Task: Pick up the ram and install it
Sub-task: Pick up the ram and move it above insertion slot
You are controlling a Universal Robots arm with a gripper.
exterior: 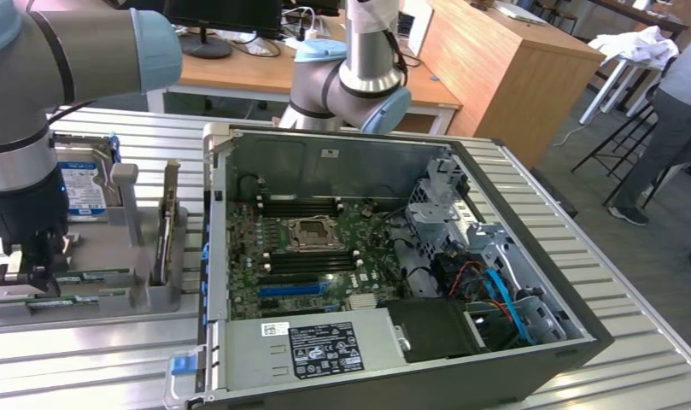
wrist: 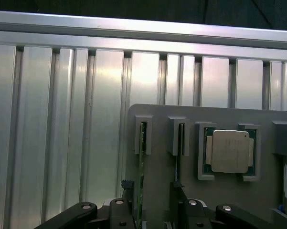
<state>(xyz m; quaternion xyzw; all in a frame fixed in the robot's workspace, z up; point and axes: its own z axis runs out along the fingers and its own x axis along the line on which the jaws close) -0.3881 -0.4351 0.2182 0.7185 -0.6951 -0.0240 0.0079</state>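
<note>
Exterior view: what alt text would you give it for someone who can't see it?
A robot arm's open gripper hangs low over a grey parts holder, close to a green ram stick slotted in it. To the exterior view's right sits an open computer case showing its motherboard.

Even room light, with glare on the metal table.

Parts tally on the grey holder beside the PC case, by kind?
RAM sticks: 2
CPU: 1
Hard drive: 1
Expansion card: 1
Total: 5
</note>
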